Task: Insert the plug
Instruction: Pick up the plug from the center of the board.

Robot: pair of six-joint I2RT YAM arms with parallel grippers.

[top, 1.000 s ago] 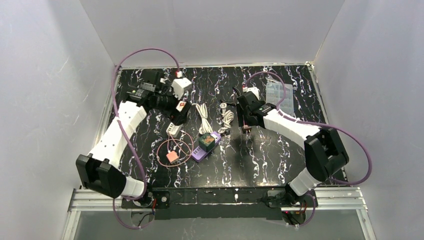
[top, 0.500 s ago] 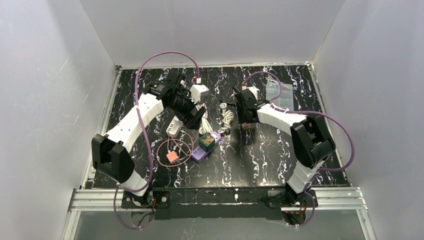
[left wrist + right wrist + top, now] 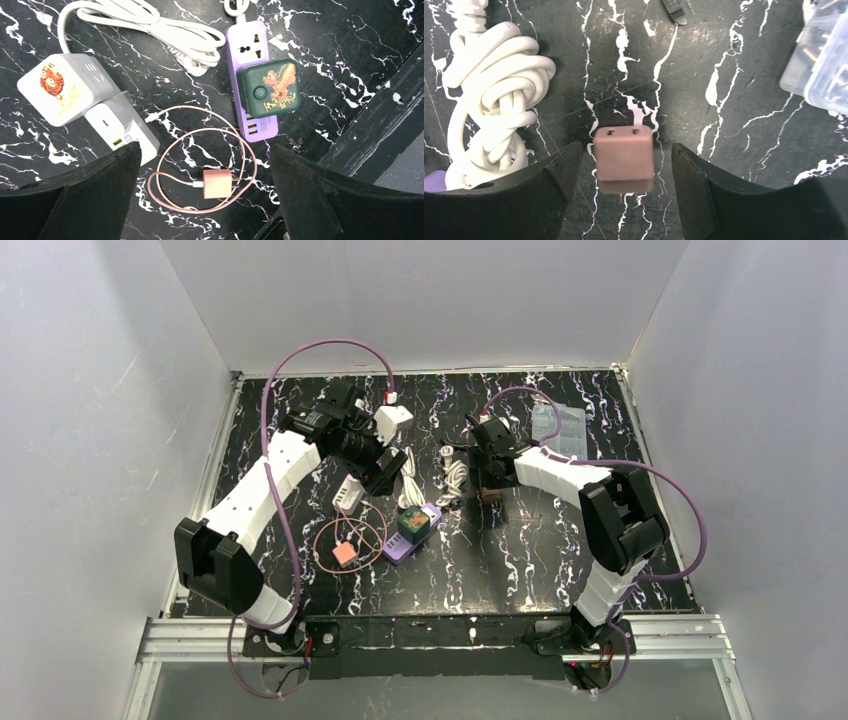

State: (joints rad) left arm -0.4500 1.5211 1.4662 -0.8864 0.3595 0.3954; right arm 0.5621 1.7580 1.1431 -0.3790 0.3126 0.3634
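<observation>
A brown plug adapter [image 3: 624, 152] stands on the black marble table, two slots facing up; it also shows in the top view [image 3: 491, 494]. My right gripper [image 3: 626, 147] is open, one finger on each side of it, not touching. A purple power strip [image 3: 248, 50] carries a green cube adapter [image 3: 268, 88] and lies mid-table [image 3: 410, 535]. A pink charger [image 3: 216, 183] with a looped pink cable lies below my left gripper [image 3: 205, 150], which is open and empty. In the top view the left gripper [image 3: 385, 472] hovers to the left of the strip's far end.
A white power cube with a lion sticker [image 3: 62, 87] and a white charger [image 3: 122, 131] lie left of the pink cable. Coiled white cords [image 3: 489, 95] lie left of the brown adapter. A clear plastic box [image 3: 555, 428] lies at the back right.
My left arm swung right from the back left toward the middle, over the chargers. My right arm folded in at the elbow; its gripper stays over the brown adapter.
</observation>
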